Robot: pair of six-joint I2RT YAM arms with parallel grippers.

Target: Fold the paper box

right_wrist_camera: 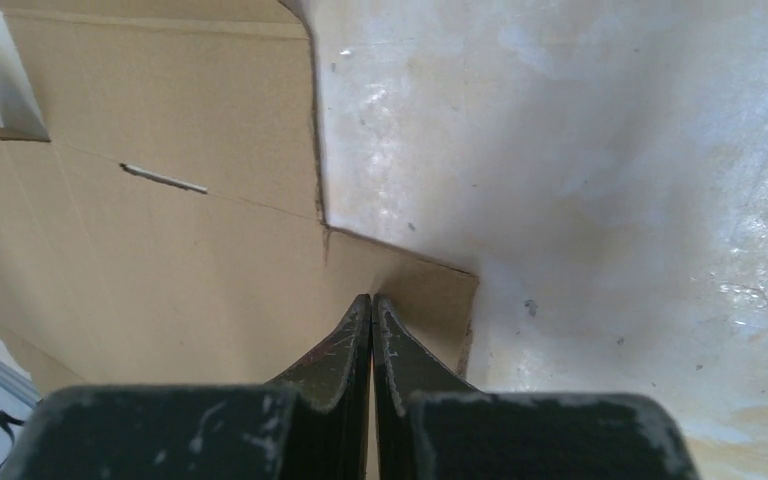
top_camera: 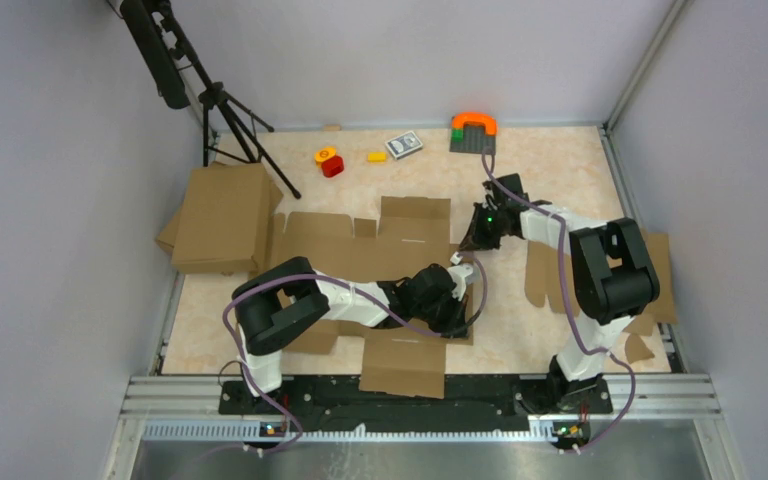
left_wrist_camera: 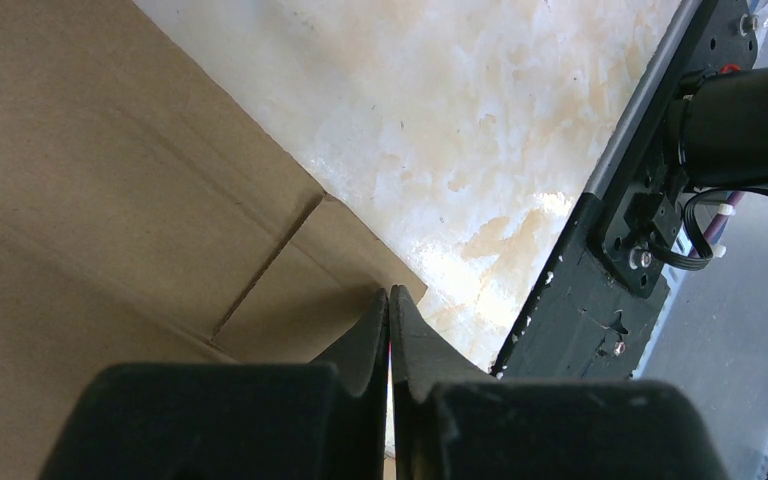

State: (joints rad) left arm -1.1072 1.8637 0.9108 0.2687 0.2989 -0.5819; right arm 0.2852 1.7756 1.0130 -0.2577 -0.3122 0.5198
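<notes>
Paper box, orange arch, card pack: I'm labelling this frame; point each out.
paper box (top_camera: pixel 340 240), top external view, on its flat middle panel.
orange arch (top_camera: pixel 473 120), top external view, on its curved top.
card pack (top_camera: pixel 403 145), top external view, on its face.

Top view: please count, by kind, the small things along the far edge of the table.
Red toy: 1
Yellow block: 1
Card pack: 1
Grey plate with orange arch: 1
Total: 4

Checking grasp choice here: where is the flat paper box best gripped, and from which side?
Probably the small tab jutting from the right edge of the paper box, approached from the right. The sheet lies flat, so only a protruding edge offers the right gripper's fingers a pinch.
</notes>
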